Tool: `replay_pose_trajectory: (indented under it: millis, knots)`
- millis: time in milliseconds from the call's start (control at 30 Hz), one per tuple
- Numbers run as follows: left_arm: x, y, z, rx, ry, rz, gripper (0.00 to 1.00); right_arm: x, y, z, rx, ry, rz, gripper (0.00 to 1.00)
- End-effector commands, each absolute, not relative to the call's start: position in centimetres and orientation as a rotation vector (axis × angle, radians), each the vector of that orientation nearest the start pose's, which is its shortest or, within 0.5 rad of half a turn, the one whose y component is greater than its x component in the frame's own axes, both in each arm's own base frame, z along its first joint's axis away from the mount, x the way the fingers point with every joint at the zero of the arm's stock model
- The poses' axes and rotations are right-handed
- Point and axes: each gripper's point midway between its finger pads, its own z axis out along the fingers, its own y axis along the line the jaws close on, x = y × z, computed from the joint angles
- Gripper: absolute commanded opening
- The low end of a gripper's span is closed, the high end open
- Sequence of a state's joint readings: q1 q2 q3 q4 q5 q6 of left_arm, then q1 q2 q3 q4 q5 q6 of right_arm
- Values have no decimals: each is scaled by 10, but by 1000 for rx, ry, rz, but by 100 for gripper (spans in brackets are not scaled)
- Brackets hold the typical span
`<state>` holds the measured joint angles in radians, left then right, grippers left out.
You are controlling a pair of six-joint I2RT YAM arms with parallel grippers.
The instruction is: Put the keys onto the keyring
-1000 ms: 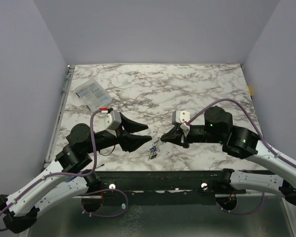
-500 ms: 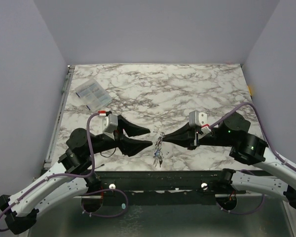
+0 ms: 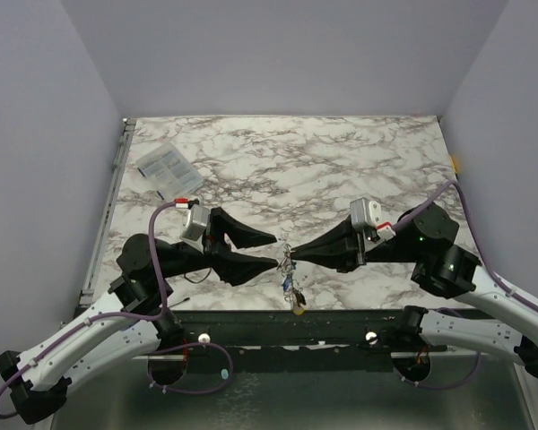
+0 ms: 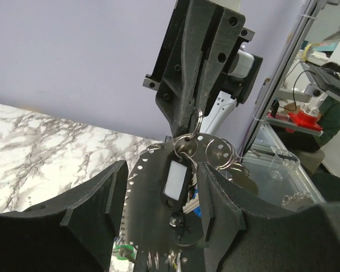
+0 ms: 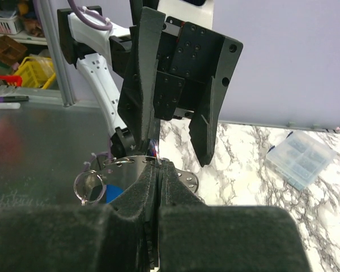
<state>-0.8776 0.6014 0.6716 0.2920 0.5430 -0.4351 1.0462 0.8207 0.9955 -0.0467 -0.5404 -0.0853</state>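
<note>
Slippage is our main worry. Our right gripper (image 3: 296, 257) is pinched fully closed on the keyring (image 3: 287, 261), holding it in the air over the near edge of the table (image 3: 341, 170). The keys (image 3: 293, 291) dangle in a bunch below it. Our left gripper (image 3: 274, 250) stands partly open just left of the ring, gripping nothing, and its wrist view shows the bunch between its fingers. If we close on the whole bunch rather than one key, we may tug the ring out of that thin pinch. Everything could then drop past the near edge.
</note>
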Motion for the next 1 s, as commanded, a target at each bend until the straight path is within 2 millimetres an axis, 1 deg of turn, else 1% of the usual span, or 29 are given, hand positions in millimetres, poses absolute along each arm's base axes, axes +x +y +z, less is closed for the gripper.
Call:
replay_pose_trajectory:
  millis: [0, 367, 600, 667, 733, 767, 900, 967]
  knots:
    - [75, -267, 386, 810, 1112, -1497, 57, 66, 307, 420, -1173, 899, 1212, 1]
    - [71, -272, 386, 799, 1101, -1543, 57, 67, 312, 431, -1125, 851, 1245, 1]
    - [69, -273, 389, 789, 1080, -1552, 56, 64, 316, 427, -1111, 859, 1305, 1]
    - [69, -275, 388, 791, 1084, -1554, 47, 62, 316, 428, -1107, 850, 1320, 1]
    - [69, -277, 385, 796, 1091, -1557, 32, 61, 317, 427, -1106, 849, 1333, 1]
    - [69, -278, 384, 798, 1096, -1559, 28, 61, 318, 425, -1109, 853, 1339, 1]
    - [70, -279, 382, 800, 1102, -1560, 23, 60, 318, 423, -1112, 861, 1347, 1]
    - [69, -279, 382, 800, 1100, -1561, 17, 60, 317, 422, -1109, 864, 1348, 1]
